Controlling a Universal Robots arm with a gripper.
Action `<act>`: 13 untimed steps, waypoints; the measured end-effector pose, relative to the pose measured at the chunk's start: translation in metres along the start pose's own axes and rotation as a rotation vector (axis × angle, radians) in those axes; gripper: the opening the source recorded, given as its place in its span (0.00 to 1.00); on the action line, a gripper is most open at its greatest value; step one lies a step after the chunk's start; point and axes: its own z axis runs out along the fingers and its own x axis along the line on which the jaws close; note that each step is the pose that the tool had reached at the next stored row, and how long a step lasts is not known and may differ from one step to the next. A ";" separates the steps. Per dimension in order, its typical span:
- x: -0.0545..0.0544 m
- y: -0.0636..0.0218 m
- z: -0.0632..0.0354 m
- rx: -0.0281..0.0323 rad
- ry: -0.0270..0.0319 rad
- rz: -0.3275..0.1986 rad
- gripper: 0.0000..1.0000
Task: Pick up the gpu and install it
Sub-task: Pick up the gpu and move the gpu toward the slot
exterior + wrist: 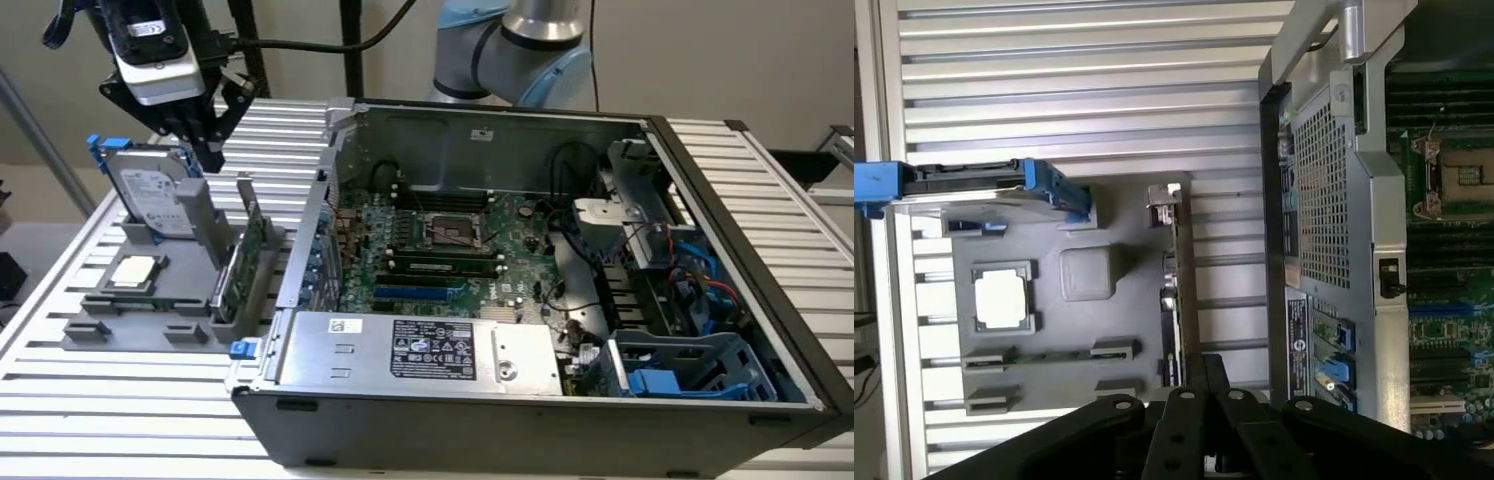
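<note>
Exterior view and wrist view, one moment of the card task. Largest first, you see the slatted metal table [120, 400] [1074, 80], which carries everything else. On it, toward the exterior view's right, lies the open computer case [534, 430] [1324, 170], resting on its side. Its motherboard [521, 250] [1454, 290] faces up, with the bare processor socket [447, 228] [1459, 175] near the board's middle. A silver power supply [400, 350] with a black label fills the case's near corner.

Just beside the case, on the exterior view's left, you find the grey holder [174, 300] [1054, 320]. Four parts sit in it, one of them a thin green memory stick. The hard drive [154, 195] [974, 185], with blue rails, stands on edge at the holder's far side. The gpu [238, 270] [1172, 290] stands on its long edge in the slot nearest the case, with its metal bracket at the far, raised end. It has not been lifted or installed. The processor chip [134, 270] [1002, 296] lies flat in a square recess between the hard drive and the holder's near edge.

Your gripper [211, 158] [1206, 368] hangs above the holder, apart from every part. Its fingertips point down and are pressed together on nothing. In the wrist view they line up over one end of the gpu.
</note>
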 end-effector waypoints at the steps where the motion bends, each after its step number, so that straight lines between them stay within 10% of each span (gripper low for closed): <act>1: 0.000 0.0000 0.0000 0.0001 0.0000 0.000 0.00; 13: 0.000 0.0000 0.0000 0.0004 0.0000 0.000 0.00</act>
